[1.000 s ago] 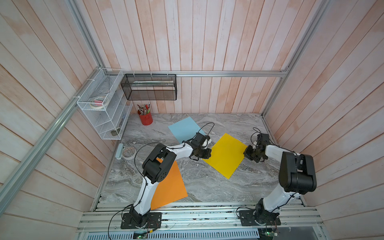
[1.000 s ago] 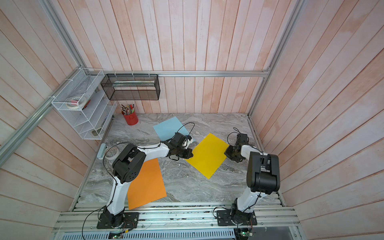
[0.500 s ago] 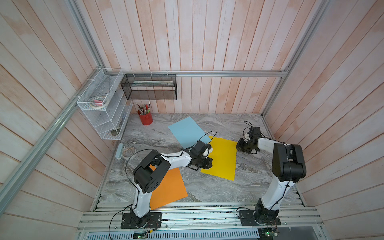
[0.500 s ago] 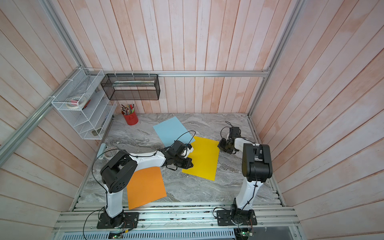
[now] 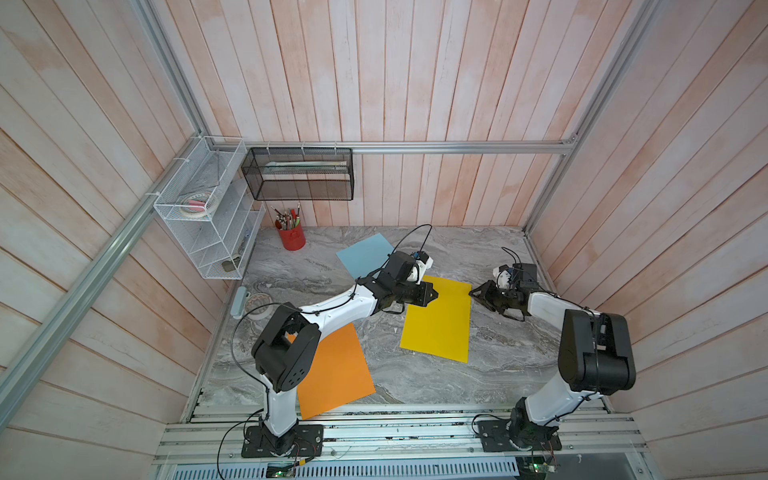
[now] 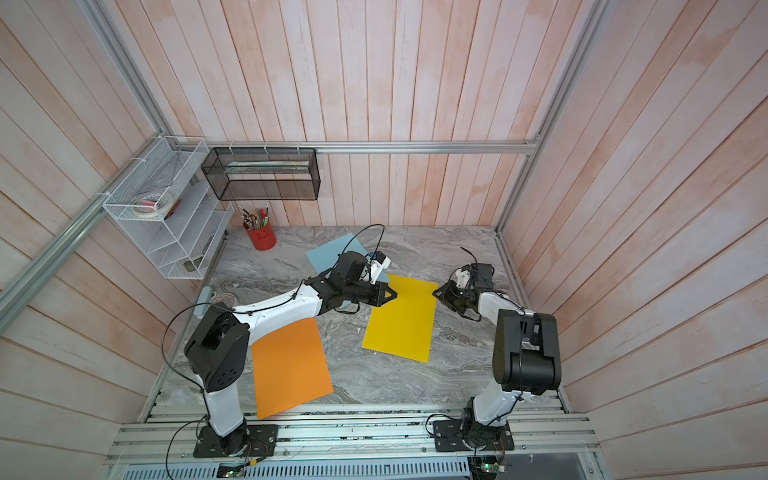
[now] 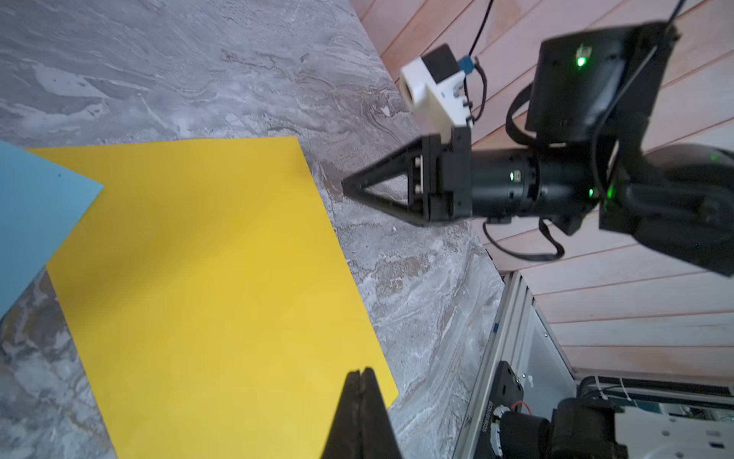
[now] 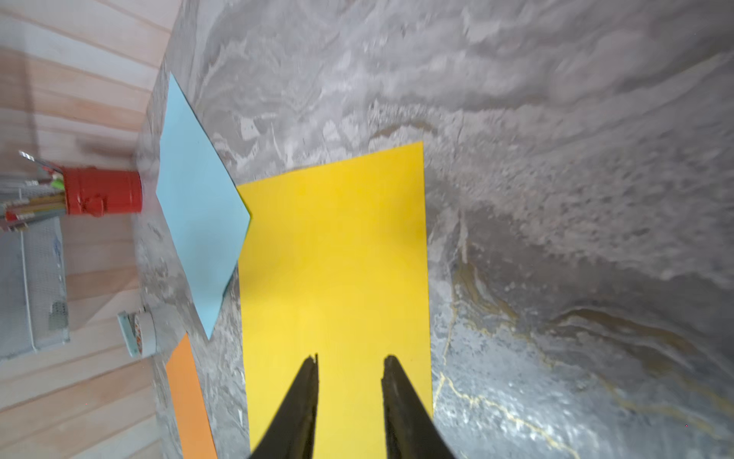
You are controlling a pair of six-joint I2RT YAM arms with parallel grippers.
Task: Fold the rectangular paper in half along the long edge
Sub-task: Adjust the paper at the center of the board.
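The yellow rectangular paper [image 5: 438,322] [image 6: 401,322] lies flat and unfolded on the marble table, its long edges running front to back. My left gripper [image 5: 433,296] [image 7: 360,371] is shut with nothing between its jaws, its tip over the paper's far left corner. My right gripper [image 5: 472,293] [image 8: 350,357] is open at the paper's far right corner; in the right wrist view its fingers straddle yellow paper [image 8: 333,246]. In the left wrist view the right gripper [image 7: 344,186] sits just beside the paper's edge [image 7: 206,278]. Whether either tip touches the sheet I cannot tell.
A blue paper [image 5: 365,254] lies behind the yellow sheet, its corner overlapping it. An orange paper [image 5: 334,372] lies at the front left under the left arm. A red pencil cup [image 5: 292,239], a tape roll [image 5: 258,305], a white wire shelf [image 5: 208,232] and a black mesh basket [image 5: 299,174] line the back left.
The yellow paper has turned from lying diagonally to lying nearly square with the table and slid left. The right gripper moved toward the back and has opened. The left gripper stayed shut.
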